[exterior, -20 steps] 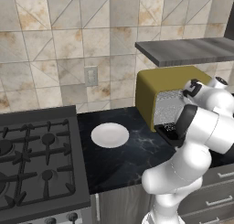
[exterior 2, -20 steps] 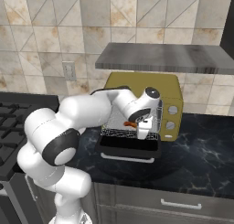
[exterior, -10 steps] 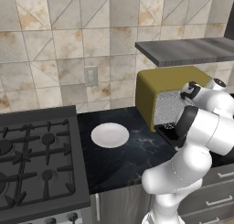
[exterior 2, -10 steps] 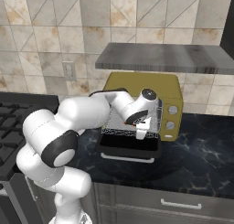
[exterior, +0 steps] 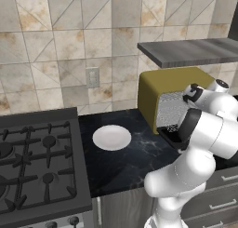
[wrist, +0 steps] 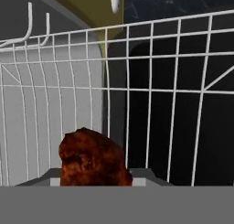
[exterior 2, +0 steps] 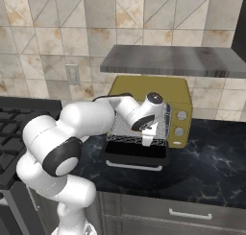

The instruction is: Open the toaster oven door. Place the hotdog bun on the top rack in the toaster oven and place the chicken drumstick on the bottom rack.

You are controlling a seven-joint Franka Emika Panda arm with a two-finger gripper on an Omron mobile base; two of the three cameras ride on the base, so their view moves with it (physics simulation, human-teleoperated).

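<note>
The mustard-yellow toaster oven (exterior 2: 158, 88) (exterior: 162, 83) stands on the dark counter. Its door (exterior 2: 137, 155) (exterior: 173, 135) lies folded down flat, with the silver handle (exterior 2: 134, 166) at the front. My gripper (exterior 2: 148, 135) reaches into the oven's opening, just above the door. In the hand view the reddish-brown chicken drumstick (wrist: 91, 161) sits between the fingers. Behind it is a wire rack (wrist: 151, 72), with the dark door glass (wrist: 173, 127) beyond. Which rack this is I cannot tell. The hotdog bun is hidden.
A white plate (exterior: 111, 137) lies on the counter left of the oven. Further left is the black gas stove (exterior: 37, 162). A grey shelf (exterior 2: 168, 61) hangs just over the oven. Drawers (exterior 2: 187, 214) run below the counter edge.
My hand has moved a little to the left across the oven opening. The orange drumstick, seen beside the gripper in the right base view a second ago, is now hidden there.
</note>
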